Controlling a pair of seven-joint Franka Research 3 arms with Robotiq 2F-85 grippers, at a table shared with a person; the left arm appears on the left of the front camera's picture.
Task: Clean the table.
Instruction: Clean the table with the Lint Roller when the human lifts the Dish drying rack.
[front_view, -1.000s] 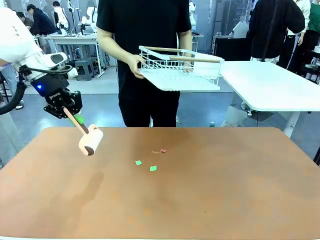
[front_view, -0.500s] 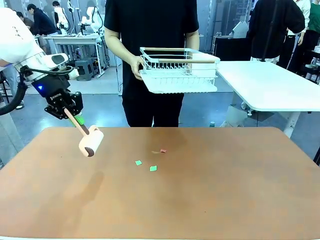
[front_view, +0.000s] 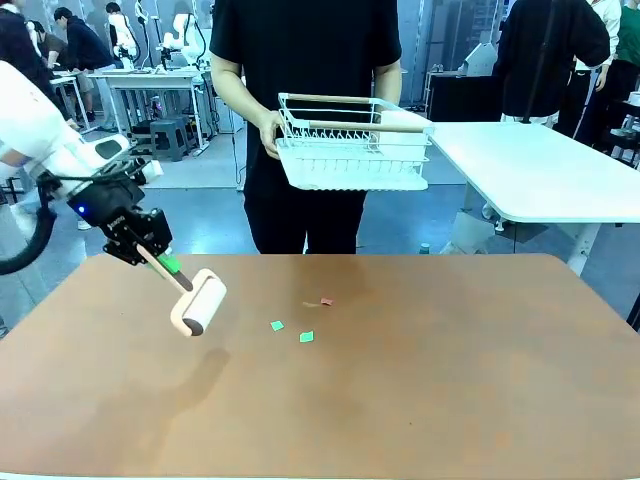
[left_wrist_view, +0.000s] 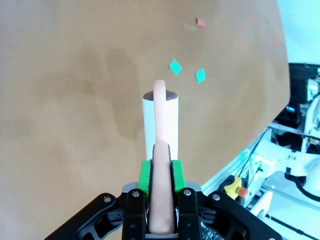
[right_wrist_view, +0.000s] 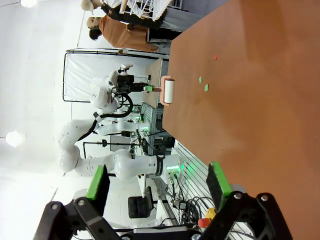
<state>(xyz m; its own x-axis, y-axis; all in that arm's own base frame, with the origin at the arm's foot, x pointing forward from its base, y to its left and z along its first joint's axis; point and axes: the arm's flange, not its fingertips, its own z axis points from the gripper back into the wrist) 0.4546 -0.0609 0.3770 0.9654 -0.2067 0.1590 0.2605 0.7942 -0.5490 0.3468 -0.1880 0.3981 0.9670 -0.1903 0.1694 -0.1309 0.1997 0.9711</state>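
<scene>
Reddish-brown table (front_view: 450, 380) spans foreground. Person at far side holds white wire rack (front_view: 350, 150) at chest height. Right claw (right_wrist_view: 157, 181) wide, empty. Left claw (front_view: 160, 262) clamped on lint roller (front_view: 199, 303) handle, roll over table's left part. Green scraps (front_view: 306, 337), red scrap (front_view: 326, 301) near table centre.

No text, label, brand name or number could be read with certainty. In the front view, a short white marking stood on the black body of the left gripper (front_view: 160, 258), near the far left corner of the desk (front_view: 450, 380). It was too small and blurred to make out as letters. Both wrist views carried no legible print.
</scene>
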